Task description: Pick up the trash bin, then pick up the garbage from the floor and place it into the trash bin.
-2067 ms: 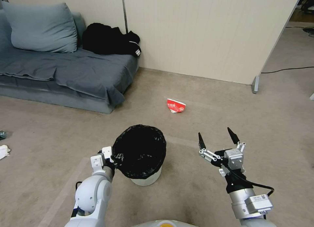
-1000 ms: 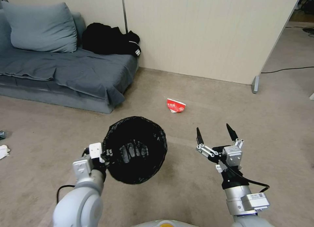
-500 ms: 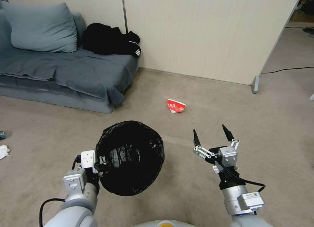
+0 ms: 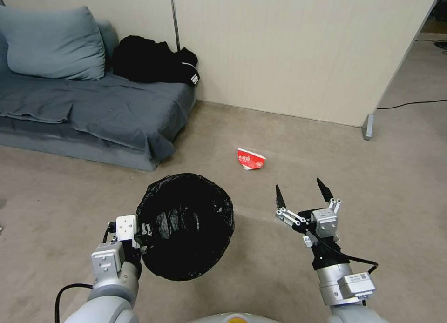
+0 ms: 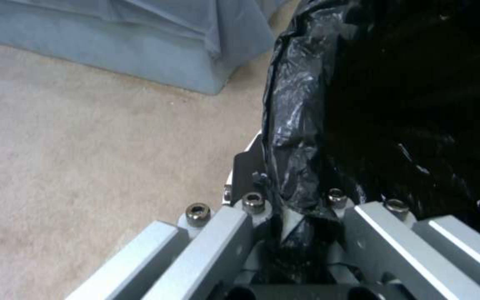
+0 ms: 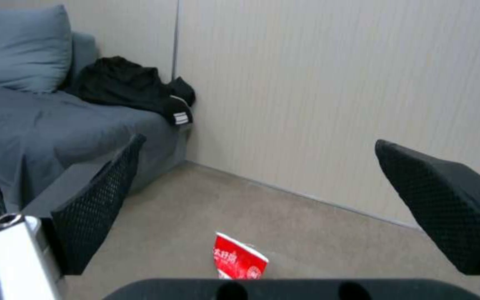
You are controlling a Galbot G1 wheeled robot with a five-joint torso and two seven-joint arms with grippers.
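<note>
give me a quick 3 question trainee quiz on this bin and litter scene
1. True or false: the trash bin stands on the floor.
2. Which hand grips the bin's bag-lined rim? A) left hand B) right hand
3. Fill in: the red-and-white crushed carton lies on the carpet between the right hand and the ____.

Key:
1. False; it is lifted and tilted, held at the rim.
2. A; the right hand is open and holds nothing.
3. Wall.
</note>
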